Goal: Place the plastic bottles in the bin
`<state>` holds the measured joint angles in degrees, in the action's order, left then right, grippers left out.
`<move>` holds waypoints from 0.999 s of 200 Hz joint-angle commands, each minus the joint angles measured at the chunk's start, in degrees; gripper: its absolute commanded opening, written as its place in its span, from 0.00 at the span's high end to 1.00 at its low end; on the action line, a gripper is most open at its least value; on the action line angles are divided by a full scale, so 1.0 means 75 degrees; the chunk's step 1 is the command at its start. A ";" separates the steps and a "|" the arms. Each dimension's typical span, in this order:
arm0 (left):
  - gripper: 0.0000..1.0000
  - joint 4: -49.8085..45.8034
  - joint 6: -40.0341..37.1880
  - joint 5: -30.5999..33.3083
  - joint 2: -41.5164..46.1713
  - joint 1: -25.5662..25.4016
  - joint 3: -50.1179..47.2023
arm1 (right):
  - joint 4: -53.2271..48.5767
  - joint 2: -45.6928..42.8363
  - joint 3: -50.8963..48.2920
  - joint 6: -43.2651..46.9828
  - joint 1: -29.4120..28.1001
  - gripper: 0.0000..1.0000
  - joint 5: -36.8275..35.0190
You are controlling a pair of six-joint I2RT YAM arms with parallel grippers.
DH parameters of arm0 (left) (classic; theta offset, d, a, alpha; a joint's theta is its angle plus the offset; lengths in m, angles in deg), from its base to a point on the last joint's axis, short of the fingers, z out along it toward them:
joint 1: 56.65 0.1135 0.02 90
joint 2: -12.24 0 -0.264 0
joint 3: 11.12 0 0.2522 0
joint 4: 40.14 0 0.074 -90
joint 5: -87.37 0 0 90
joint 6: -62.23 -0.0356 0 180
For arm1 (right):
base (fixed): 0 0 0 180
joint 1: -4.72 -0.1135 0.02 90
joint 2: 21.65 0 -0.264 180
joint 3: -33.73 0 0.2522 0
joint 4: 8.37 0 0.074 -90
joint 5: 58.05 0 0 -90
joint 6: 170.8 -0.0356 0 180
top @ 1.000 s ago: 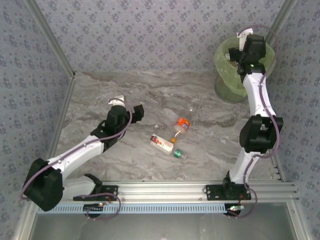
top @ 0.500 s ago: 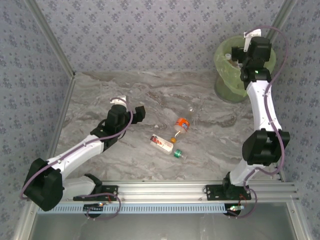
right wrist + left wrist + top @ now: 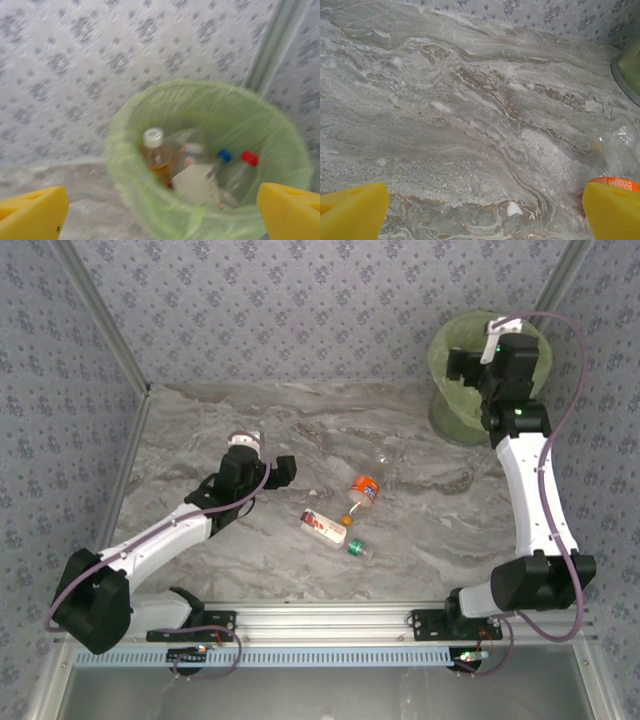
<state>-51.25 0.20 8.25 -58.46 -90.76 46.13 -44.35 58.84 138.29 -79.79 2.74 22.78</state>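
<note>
Bottles of clear plastic lie on the grey marbled desk [image 3: 200, 430]: an orange-labelled bottle [image 3: 365, 488], a red-and-white-labelled bottle [image 3: 323, 526] and a green-capped bottle [image 3: 357, 548]. The left claw [image 3: 281, 470] hovers just left of them, spread open and empty. The right claw [image 3: 462, 363] hangs over the round bin lined with a light-green bag [image 3: 445, 405], also released. Inside are a brown bottle [image 3: 156, 160], a blue-capped bottle [image 3: 224, 156] and a red-capped bottle [image 3: 248, 159].

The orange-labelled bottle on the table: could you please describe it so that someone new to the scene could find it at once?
Start at the grey marble table and find the three bottles lying near its middle. The orange-labelled bottle is the one farthest from the arm bases and nearest the green-lined bin. Its neighbours, a red-white-labelled bottle and a green-marked bottle, show no orange band.
</note>
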 commanded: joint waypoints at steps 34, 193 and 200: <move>0.01 -0.0321 0.0231 -0.0512 0.0336 0.0081 -0.0154 | -0.1078 -0.0890 -0.1467 -0.1877 -0.1921 0.01 -0.0358; 0.01 -0.1221 -0.0518 -0.0946 0.1446 0.0109 -0.0655 | -0.0231 0.0808 -0.3766 -0.6802 -0.3581 0.01 -0.0769; 0.01 -0.1221 -0.0535 -0.0948 0.1428 0.0118 -0.0674 | -0.0174 0.0965 -0.3780 -0.6919 -0.3571 0.01 -0.0648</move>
<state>-59.16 -1.68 1.82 -47.77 -90.39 39.57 -47.59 63.52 110.97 -125.45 -23.73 18.02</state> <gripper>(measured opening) 0.992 0.988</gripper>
